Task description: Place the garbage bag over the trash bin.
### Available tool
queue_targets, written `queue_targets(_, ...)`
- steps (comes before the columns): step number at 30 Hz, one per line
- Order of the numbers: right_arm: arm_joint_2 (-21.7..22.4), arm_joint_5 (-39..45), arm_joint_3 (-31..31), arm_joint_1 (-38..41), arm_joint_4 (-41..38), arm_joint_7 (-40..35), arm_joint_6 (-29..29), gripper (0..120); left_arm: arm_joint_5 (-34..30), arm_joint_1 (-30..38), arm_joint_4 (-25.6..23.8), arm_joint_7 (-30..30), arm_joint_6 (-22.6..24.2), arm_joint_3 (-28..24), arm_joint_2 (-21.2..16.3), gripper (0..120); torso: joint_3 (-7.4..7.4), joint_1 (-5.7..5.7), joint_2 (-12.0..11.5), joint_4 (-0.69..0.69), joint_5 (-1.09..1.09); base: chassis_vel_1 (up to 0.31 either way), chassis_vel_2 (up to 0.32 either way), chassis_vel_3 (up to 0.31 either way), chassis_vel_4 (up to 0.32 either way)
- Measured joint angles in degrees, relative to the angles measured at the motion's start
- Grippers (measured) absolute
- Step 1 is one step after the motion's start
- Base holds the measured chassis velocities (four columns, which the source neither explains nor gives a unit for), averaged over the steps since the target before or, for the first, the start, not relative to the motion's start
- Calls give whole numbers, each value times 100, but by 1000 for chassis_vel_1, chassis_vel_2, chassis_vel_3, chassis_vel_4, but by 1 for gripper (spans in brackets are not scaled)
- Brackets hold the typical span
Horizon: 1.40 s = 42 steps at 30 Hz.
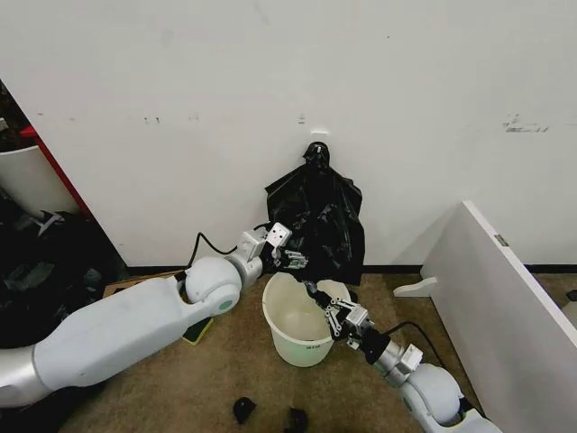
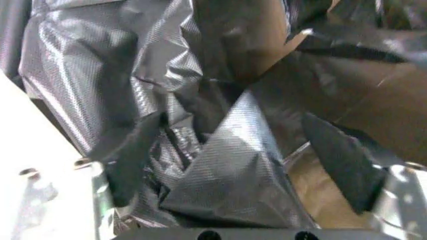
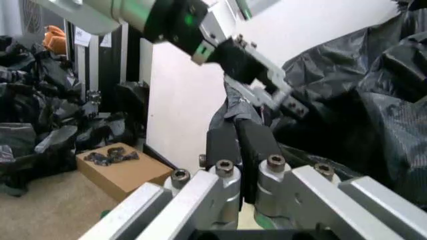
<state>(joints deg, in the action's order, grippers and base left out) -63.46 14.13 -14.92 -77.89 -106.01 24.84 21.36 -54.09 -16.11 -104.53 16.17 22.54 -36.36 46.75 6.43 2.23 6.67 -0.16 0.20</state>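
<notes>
Black film of the garbage bag (image 1: 315,221) was reached by the spread left gripper (image 1: 290,261); the right gripper (image 3: 241,142), pinched flat on a bit of the film, was held over the trash bin (image 1: 297,334). A single layer should be taken.

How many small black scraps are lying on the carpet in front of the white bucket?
2. One black scrap lies on the carpet ahead of the white bucket, toward the left arm; the other scrap lies beside it, nearer the right arm. More could be hidden under the arms.
</notes>
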Motion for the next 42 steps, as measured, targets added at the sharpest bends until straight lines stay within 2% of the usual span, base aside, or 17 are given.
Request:
queue_targets(2, 19, 29, -17, -5, -33, -4, -10, 0, -20, 33, 37, -10, 62, -30, 34, 73, 0, 0, 0, 0, 0, 0, 0, 0, 0)
queue_targets(3, 19, 29, -17, -5, -33, -4, -10, 0, -20, 33, 37, -10, 62, -30, 34, 73, 0, 0, 0, 0, 0, 0, 0, 0, 0)
queue_targets(9, 58, 97, -30, -20, -107, -16, -25, 0, -48, 44, 130, 3, 145, -44, 118, 46, 0, 0, 0, 0, 0, 0, 0, 0, 0)
queue_targets(10, 58, 97, -30, -20, -107, -16, -25, 0, -48, 44, 130, 3, 145, -44, 118, 46, 0, 0, 0, 0, 0, 0, 0, 0, 0)
queue_targets(15, 50, 131, -15, -22, -150, -46, -50, 0, -31, -34, 163, 24, 145, 34, 116, 28, 0, 0, 0, 1, 0, 0, 0, 0, 0)
queue_targets(17, 47, 151, -2, -23, -179, -71, -75, 0, -23, -123, 181, 50, 132, 142, 121, 18, 0, 0, 0, 1, 0, 0, 0, 0, 0)
queue_targets(19, 46, 156, 1, -27, -188, -81, -81, 0, -20, -165, 182, 62, 119, 193, 124, 15, 0, 0, 0, 1, 0, 0, 0, 0, 0)
queue_targets(20, 47, 174, 2, -36, -206, -98, -91, 0, -17, -248, 180, 80, 87, 281, 126, 9, -1, 0, 0, 0, 0, 0, 0, 0, 0)
queue_targets(23, 52, 284, -10, -81, -305, -196, -170, 0, -10, -600, 113, 155, -105, 643, 123, 0, -1, 0, 0, -1, 0, 0, 0, 0, 0)
queue_targets(27, 55, 368, -54, -174, -459, -364, -310, 1, -10, -1191, -89, 255, -438, 1229, 111, 0, -1, 0, 0, 1, -2, 0, 0, 0, 0)
queue_targets(30, 113, 301, -72, -363, -746, -749, -666, 13, -1, -1709, -294, 361, -834, 1830, 135, 0, -1, 0, 0, 2, 0, 0, 0, 0, 0)
queue_targets(33, 220, 631, 37, -726, -1409, -1518, -1393, 27, 69, -2139, -422, 557, -1192, 2381, 292, 0, -1, 0, 1, 0, -1, 0, 0, 0, 0)
queue_targets(35, 244, 736, 71, -794, -1578, -1748, -1573, 30, 105, -2205, -446, 576, -1257, 2444, 323, 0, -1, 0, 1, 0, -1, 0, 0, 0, 0)
queue_targets(38, 293, 735, 122, -821, -1929, -2369, -1973, 43, 197, -2345, -541, 589, -1371, 2563, 365, 0, -1, 0, 2, -1, -1, 0, 0, 0, 0)
queue_targets(41, 308, 626, 154, -602, -1896, -2608, -2065, 54, 254, -2450, -614, 587, -1386, 2611, 351, 0, -1, 0, 2, 0, 0, 0, 0, 0, 0)
queue_targets(42, 308, 626, 154, -602, -1896, -2608, -2065, 54, 254, -2450, -614, 587, -1386, 2611, 351, 0, -1, 0, 2, 0, 0, 0, 0, 0, 0)
